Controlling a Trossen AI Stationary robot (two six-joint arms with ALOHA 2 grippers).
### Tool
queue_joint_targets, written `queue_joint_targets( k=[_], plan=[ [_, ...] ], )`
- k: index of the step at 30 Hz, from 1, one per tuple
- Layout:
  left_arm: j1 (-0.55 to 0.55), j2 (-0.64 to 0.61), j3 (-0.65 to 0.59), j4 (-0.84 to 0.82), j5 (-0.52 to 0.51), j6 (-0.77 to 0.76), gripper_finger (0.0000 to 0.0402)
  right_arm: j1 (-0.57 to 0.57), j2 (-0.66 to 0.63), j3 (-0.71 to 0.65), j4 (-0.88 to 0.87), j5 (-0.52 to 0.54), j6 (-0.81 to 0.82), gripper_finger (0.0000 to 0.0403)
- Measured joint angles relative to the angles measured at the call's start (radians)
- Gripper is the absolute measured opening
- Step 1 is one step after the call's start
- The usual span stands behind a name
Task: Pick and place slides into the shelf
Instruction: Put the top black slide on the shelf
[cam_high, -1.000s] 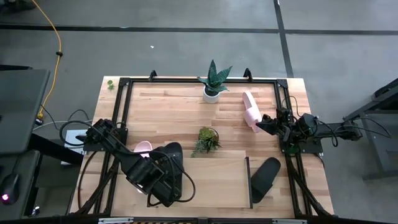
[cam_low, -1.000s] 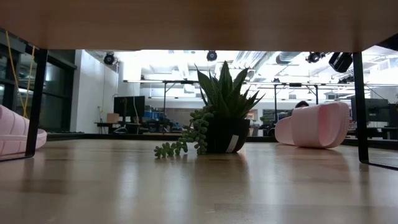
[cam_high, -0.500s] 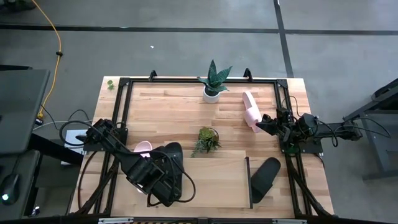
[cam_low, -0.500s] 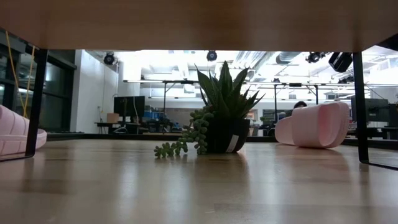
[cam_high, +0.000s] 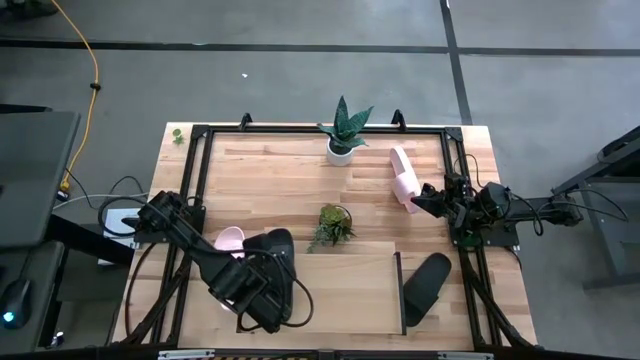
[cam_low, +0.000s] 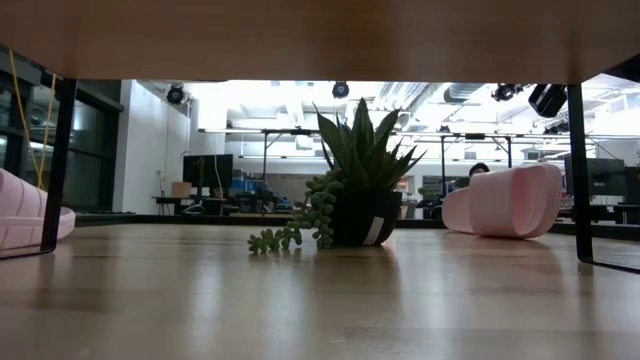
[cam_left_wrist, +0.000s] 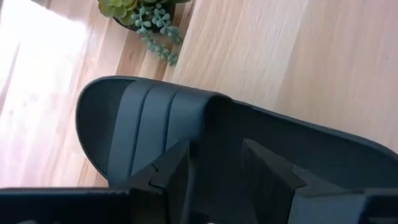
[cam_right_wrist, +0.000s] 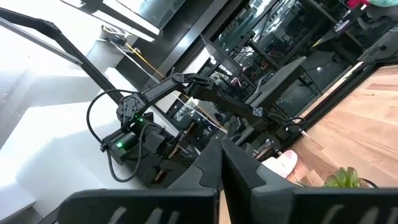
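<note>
Black slide (cam_left_wrist: 155, 124) at shelf's (cam_high: 340, 285) left end | left gripper (cam_left_wrist: 214, 165) fingers astride its ribbed strap, grip unclear | foam: light, squashy; pinch strap | right gripper (cam_right_wrist: 221, 163) closed, table's right edge.

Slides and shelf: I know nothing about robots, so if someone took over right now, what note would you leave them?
Left gripper: open, right above the first black slide at the left end of the shelf; not gripping it.
Right gripper: shut, empty, waiting at the table's right edge beside the far pink slide.
Near pink slide: by the shelf's left end, partly hidden by the left arm.
Second black slide: on the table outside the shelf's right panel.
Done: at most one black slide placed.
Left: both pink slides and the second black slide.
</note>
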Motion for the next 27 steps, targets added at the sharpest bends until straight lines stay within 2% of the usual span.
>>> queue_joint_targets(
  k=[12,27],
  plan=[
    [0.0,0.0,0.0,-0.001,-0.042,0.002,0.0127,0.0,0.0,0.0,-0.007,0.001,0.0,0.0],
    [0.0,0.0,0.0,-0.001,-0.078,0.098,0.0127,0.0,0.0,0.0,-0.014,0.017,-0.001,0.0]
  ],
)
